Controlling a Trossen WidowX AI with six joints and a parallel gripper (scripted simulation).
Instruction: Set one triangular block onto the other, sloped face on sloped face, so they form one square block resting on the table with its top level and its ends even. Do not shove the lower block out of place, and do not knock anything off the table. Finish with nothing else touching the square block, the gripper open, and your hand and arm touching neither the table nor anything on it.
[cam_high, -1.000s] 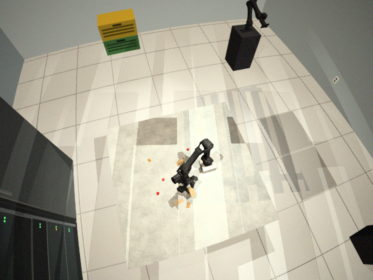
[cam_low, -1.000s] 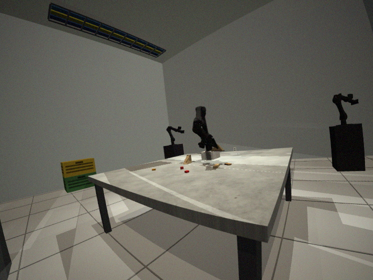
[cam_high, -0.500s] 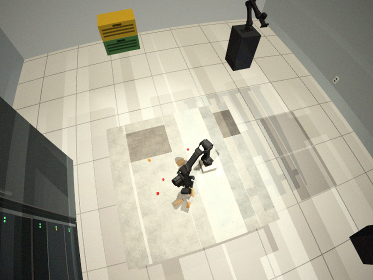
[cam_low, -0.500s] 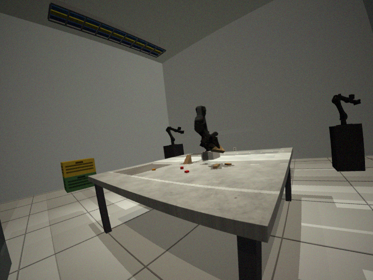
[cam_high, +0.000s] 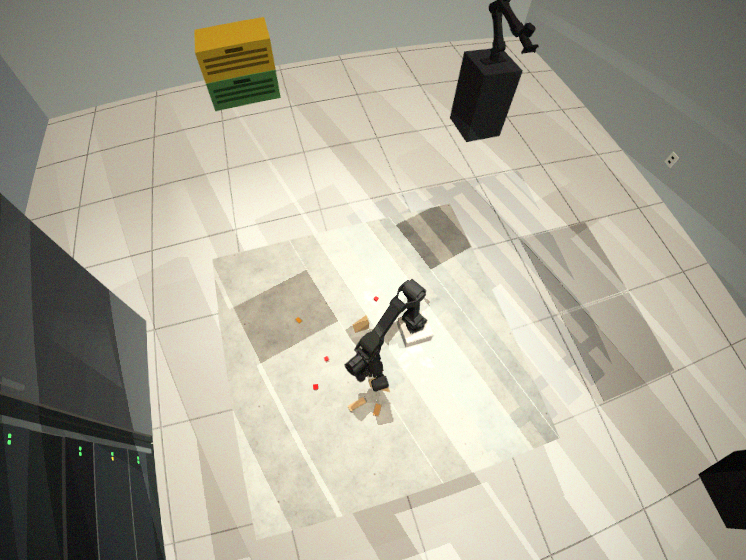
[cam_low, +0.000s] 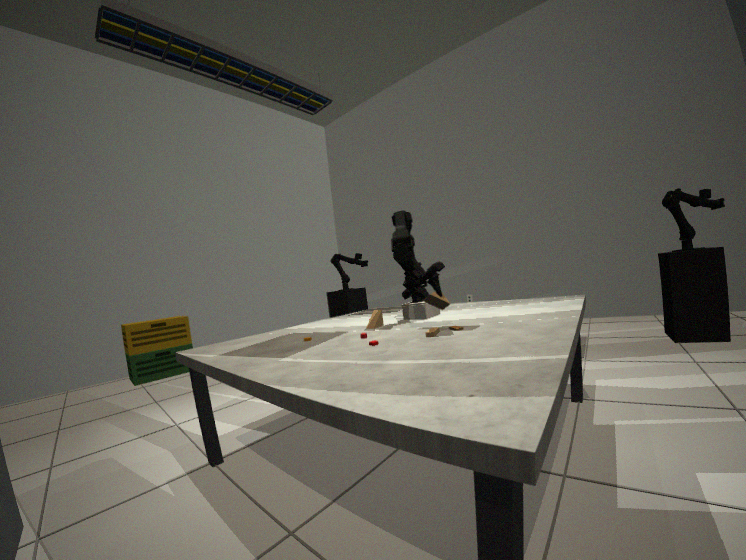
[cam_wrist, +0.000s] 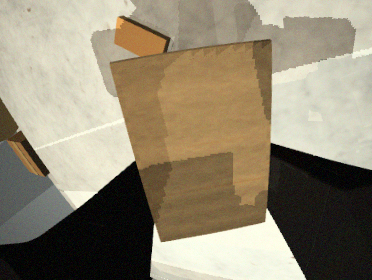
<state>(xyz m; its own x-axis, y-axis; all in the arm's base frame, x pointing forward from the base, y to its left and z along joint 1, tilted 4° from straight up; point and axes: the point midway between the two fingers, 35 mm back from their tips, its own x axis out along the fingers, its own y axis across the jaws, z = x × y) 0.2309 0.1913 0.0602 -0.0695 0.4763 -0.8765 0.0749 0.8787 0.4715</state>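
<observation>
Gripping a tan wooden triangular block (cam_low: 438, 300) (cam_wrist: 205, 135), the black gripper (cam_low: 440, 293) hangs beyond its mate, the tan wooden wedge (cam_high: 360, 324) (cam_low: 374, 319) on the table; turning, stacking and release seemingly remain.

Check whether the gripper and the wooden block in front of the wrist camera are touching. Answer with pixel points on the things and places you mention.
Touching. The wrist view shows the gripper (cam_wrist: 197, 155) with its dark fingers against both long sides of the wooden block (cam_high: 386, 389) (cam_low: 438, 300) (cam_wrist: 210, 120), clamping it.
</observation>
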